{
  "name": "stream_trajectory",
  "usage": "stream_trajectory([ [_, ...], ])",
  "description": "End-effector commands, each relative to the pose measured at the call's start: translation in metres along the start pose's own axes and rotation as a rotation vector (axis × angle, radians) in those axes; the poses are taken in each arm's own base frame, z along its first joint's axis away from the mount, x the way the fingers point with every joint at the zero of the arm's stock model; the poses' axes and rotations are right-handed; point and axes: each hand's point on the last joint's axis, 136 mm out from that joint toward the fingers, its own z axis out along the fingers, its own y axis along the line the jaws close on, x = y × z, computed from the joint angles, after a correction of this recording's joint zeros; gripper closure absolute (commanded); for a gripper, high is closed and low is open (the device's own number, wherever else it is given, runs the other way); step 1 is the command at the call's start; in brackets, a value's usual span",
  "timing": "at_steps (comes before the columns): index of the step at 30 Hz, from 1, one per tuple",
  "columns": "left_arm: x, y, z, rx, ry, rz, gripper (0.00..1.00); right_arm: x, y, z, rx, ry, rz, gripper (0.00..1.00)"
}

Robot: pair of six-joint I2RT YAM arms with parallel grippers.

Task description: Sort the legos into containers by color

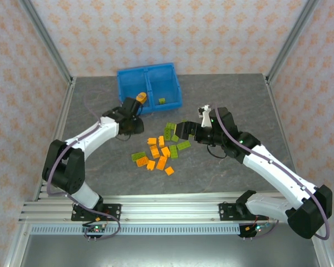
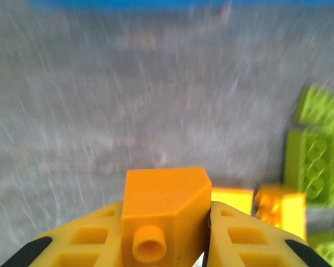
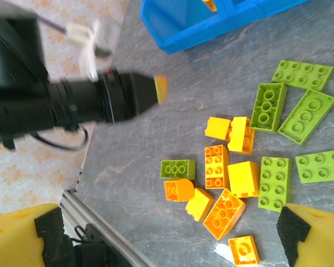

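Pinching an orange lego (image 2: 166,222) tight between its yellow fingers (image 2: 94,239), the left gripper (image 1: 140,100) hangs at 11 o'clock from the loose legos (image 1: 158,153), at the near edge of the blue bin (image 1: 150,75). From above that grip is hidden; the left wrist camera makes it plain. The top view places 1 green brick (image 1: 162,101) in the bin's right compartment. The right gripper (image 1: 183,132), at 2 o'clock of the pile, stands spread wide and empty; its wrist camera resolves studs on bricks scattered across the grey table (image 3: 133,161).
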Motion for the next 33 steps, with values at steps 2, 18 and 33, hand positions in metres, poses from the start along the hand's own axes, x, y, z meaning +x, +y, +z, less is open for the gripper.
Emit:
stream_trajectory([
  [2,-0.076,0.002,-0.017,-0.027,-0.136,-0.025,0.75,-0.004,0.017,-0.004,-0.061,-0.003,-0.026,0.00],
  [18,-0.178,0.001,0.090,-0.123,-0.038,-0.109,0.75,0.004,0.005,-0.027,-0.020,-0.054,0.018,0.00],
  [33,-0.169,0.001,0.079,-0.087,-0.045,-0.174,0.53,-0.004,0.015,-0.033,-0.041,-0.071,0.020,0.01],
])
